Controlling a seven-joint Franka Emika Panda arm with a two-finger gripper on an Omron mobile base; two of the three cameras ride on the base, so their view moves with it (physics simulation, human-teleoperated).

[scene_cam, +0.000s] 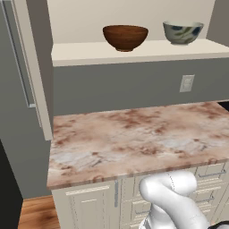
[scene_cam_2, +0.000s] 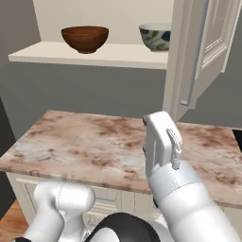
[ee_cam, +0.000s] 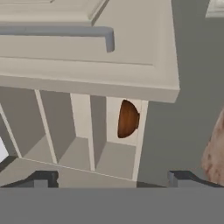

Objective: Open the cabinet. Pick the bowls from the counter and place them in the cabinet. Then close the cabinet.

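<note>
1. The cabinet (scene_cam: 134,53) is standing open above the counter (scene_cam: 134,138), both doors swung outward; the left door (scene_cam: 33,67) is hanging past the counter's left end in the left base view, and the right door (scene_cam_2: 198,52) is angling out over the counter's far right part in the right base view.
2. Both bowls are sitting on the cabinet's beige shelf: the reddish-brown wooden bowl (scene_cam: 125,36) toward the left and the grey-green leaf-marked bowl (scene_cam: 182,32) to its right, well apart from each other and each set back a little from the shelf's front lip.
3. The counter is lying bare across its whole marbled slab, its thick front edge running above the cream base cupboards (scene_cam: 103,203).
4. A wall outlet (scene_cam: 186,83) is showing on the grey wall between shelf and counter.
5. The arm is rising in front of the counter's front edge, and the gripper (ee_cam: 113,177) is pointing at a door's edge, with that door's grey bar handle (ee_cam: 61,33) lying just beyond and the wooden bowl peeking past the door's edge.
6. The fingers (ee_cam: 43,178) are standing wide apart, holding nothing, with open air between them.
</note>
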